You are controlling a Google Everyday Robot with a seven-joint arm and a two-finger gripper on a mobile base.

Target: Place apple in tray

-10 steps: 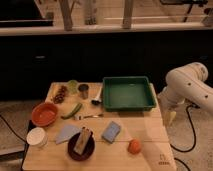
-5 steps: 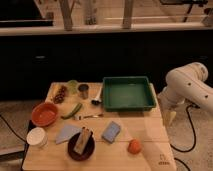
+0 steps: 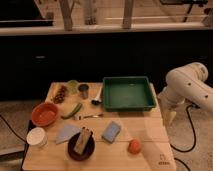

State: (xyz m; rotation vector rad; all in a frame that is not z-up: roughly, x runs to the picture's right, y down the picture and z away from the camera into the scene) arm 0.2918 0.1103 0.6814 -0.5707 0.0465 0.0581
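Observation:
The apple (image 3: 134, 146), small, round and orange-red, lies on the wooden table (image 3: 150, 127) near its front right corner. The dark green tray (image 3: 128, 93) stands at the back right of the table and holds nothing. The gripper (image 3: 170, 118) hangs off the table's right edge at the end of the white arm (image 3: 187, 85), pointing down. It is to the right of the tray and behind and to the right of the apple, apart from both.
An orange-red bowl (image 3: 45, 113) and a white cup (image 3: 36, 136) are at the left. A dark bowl (image 3: 81, 145) with a packet, a light-blue sponge (image 3: 111, 132), a grey cloth (image 3: 66, 133), a green vegetable (image 3: 72, 110), a metal cup (image 3: 83, 91) and a spoon (image 3: 96, 100) fill the middle.

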